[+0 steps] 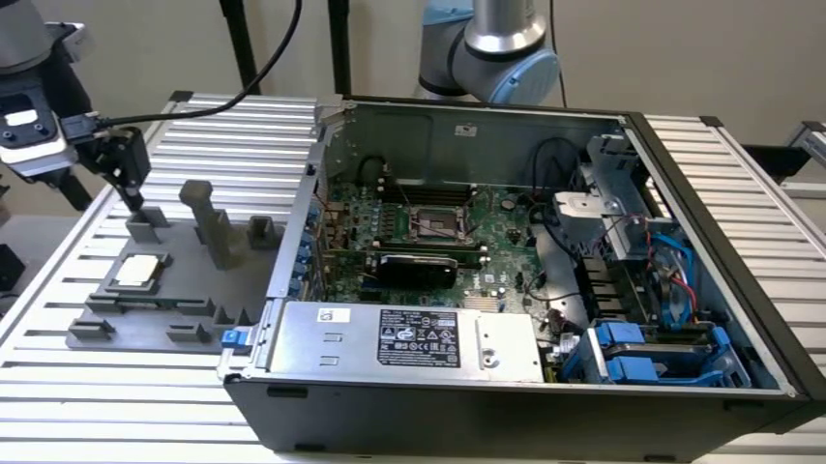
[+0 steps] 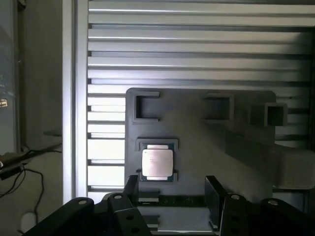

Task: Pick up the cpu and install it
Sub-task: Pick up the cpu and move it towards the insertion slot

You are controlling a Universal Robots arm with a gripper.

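Observation:
The cpu (image 1: pixel 139 272) is a small square chip with a pale silver top, lying flat in a recess of the grey fixture plate (image 1: pixel 193 290) at the exterior view's left. My gripper (image 1: pixel 132 198) hangs above the plate, higher than the chip and apart from it. In the wrist view the cpu (image 2: pixel 157 163) sits in its nest on the fixture plate (image 2: pixel 197 142), just beyond my gripper (image 2: pixel 172 194). The two black fingers (image 2: pixel 132 189) stand apart, open, with nothing between them. The metal-framed socket (image 1: pixel 432 224) lies on the motherboard (image 1: pixel 504 217) inside the open computer case (image 1: pixel 516 387).
Grey posts (image 1: pixel 213 222) rise from the fixture plate close to the chip. A black cable (image 1: pixel 193 114) runs to my wrist. The case's side wall (image 1: pixel 304 242) stands between the fixture and the motherboard. A power supply (image 1: pixel 413 338) and blue drive bays (image 1: pixel 645 353) fill the case's near side.

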